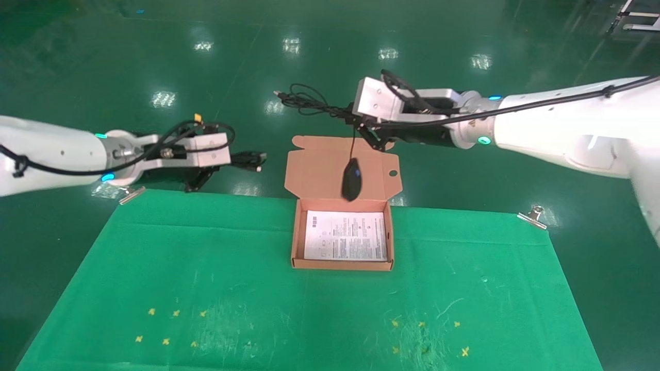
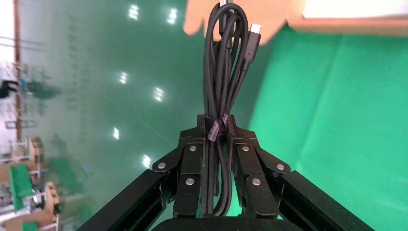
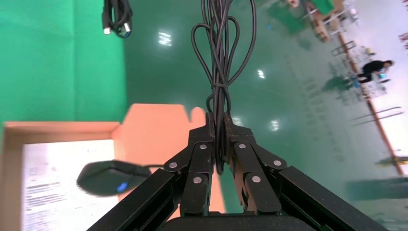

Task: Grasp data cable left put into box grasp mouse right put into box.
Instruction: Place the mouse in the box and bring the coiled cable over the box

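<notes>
The box (image 1: 294, 242) lies open at the table's far middle, flap lid (image 1: 319, 165) laid back, with a white printed sheet (image 1: 345, 236) inside. My left gripper (image 1: 232, 161) is held left of the lid and beyond the table's far edge. It is shut on the bundled data cable (image 1: 251, 159). In the left wrist view the gripper (image 2: 217, 126) clamps the cable (image 2: 226, 62) at its tie. My right gripper (image 1: 357, 121) hovers behind the box, shut on the mouse's coiled cord (image 1: 309, 103). The mouse (image 1: 351, 179) dangles over the lid. The right wrist view shows gripper (image 3: 217, 120), cord (image 3: 221, 48) and mouse (image 3: 108, 177).
A green cloth (image 1: 206, 268) covers the table, held by metal clips at the far left (image 1: 131, 194) and far right (image 1: 533, 216) corners. Several small yellow marks (image 1: 165, 324) lie near the front. Glossy green floor lies beyond the table.
</notes>
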Robot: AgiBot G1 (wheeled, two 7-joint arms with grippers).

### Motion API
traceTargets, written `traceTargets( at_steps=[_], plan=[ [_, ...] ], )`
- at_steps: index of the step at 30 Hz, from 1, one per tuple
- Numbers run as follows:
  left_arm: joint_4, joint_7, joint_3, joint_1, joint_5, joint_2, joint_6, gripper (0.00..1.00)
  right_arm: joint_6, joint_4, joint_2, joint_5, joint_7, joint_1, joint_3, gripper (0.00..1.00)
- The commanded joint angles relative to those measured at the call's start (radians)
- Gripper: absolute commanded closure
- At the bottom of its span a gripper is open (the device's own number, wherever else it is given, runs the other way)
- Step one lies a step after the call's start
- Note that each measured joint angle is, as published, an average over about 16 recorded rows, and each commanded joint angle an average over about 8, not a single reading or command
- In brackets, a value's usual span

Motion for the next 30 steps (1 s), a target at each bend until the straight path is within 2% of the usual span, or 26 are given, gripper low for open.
traceTargets(
  at_steps=[1, 18, 30],
  plan=[
    [0.002, -0.016, 0.006, 0.007, 0.015, -0.002, 0.008, 1.00, 0.005, -0.007, -0.006, -0.003, 0.001, -0.010, -0.003, 1.00],
    [-0.100, -0.174, 0.022, 0.038, 0.117, -0.063, 0.093, 1.00, 0.039, -0.084, -0.068, -0.010, -0.026, -0.072, -0.057, 1.00],
    [-0.125, -0.198, 0.022, 0.044, 0.131, -0.068, 0.099, 1.00, 0.061, -0.105, -0.076, 0.034, 0.055, -0.127, -0.135, 1.00]
  ],
)
